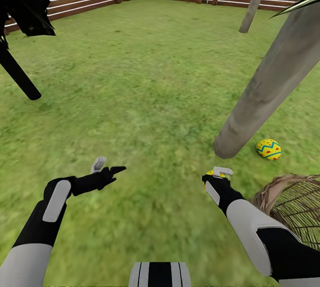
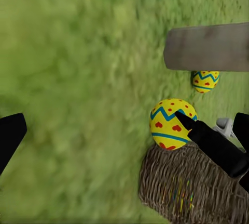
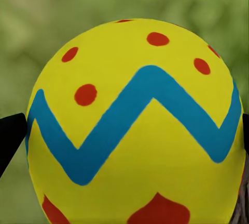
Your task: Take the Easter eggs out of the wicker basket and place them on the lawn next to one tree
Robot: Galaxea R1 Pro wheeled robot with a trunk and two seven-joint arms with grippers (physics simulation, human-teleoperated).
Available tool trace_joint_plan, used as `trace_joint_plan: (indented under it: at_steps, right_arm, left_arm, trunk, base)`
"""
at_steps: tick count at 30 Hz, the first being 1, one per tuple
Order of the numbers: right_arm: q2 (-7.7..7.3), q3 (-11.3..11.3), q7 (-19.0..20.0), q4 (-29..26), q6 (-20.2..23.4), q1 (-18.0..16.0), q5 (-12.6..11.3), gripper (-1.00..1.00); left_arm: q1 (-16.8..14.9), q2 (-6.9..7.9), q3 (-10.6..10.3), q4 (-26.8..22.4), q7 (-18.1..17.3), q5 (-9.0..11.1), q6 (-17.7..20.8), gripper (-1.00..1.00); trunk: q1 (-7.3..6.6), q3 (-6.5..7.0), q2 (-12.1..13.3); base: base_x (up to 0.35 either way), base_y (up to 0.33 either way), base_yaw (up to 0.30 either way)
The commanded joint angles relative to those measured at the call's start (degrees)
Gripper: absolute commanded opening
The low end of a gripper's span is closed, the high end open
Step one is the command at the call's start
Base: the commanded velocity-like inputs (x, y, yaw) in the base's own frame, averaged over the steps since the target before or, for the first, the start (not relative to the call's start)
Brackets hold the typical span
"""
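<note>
Left gripper [image 1: 109, 169] hangs over bare lawn [image 1: 146, 78], fingers spread, nothing between them. Right gripper [image 1: 218, 173] has its fingers clamped on an egg [image 3: 136, 125]; long axis can't be told. Placed egg [image 1: 268, 149] lies just past those fingers, right of the tree trunk [image 1: 266, 87] base. Wicker basket [image 1: 291, 202] sits to the right of the right wrist. Right arm is nearer; drop point is ahead-right.

A dark tree with a thin black trunk [image 1: 18, 76] leans at the lawn's left edge.
</note>
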Motion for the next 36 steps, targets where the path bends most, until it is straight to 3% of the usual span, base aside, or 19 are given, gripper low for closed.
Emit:
trace_joint_plan:
  at_steps: [1,8,22,31,36]
  right_arm:
    - [-0.01,0.3,-0.3,-0.1,0.0,0.0,-0.4,-1.00]
    - [-0.01,0.2,-0.3,-0.1,-0.4,0.0,-0.4,-1.00]
    - [-0.01,0.2,-0.3,-0.1,-0.8,0.0,-0.5,-1.00]
    - [-0.01,0.2,-0.3,-0.1,-0.9,0.0,-0.5,-1.00]
    - [-0.01,0.2,-0.3,-0.1,-0.9,0.0,-0.5,-1.00]
  left_arm:
    - [0.0,-0.01,0.1,0.0,-0.6,-0.5,0.2,1.00]
    - [0.0,-0.01,0.1,0.0,-0.6,-0.5,0.2,1.00]
    - [0.6,-0.21,0.1,2.6,-1.5,-0.5,-0.2,1.00]
    - [0.6,-0.78,-1.4,2.5,-1.7,-0.6,-0.1,1.00]
    - [0.6,-0.80,-1.5,2.4,-1.9,-0.5,-0.1,1.00]
  trunk:
    - [0.01,-0.27,0.0]
    - [0.19,-1.82,-0.1]
    - [0.19,-1.82,-0.1]
    - [0.42,-3.81,-0.2]
    - [0.42,-3.81,-0.2]
  base:
    - [0.000,0.000,0.000]
    - [0.000,0.000,0.000]
    - [0.060,0.000,0.000]
    - [0.001,0.000,0.000]
    - [0.000,0.000,0.000]
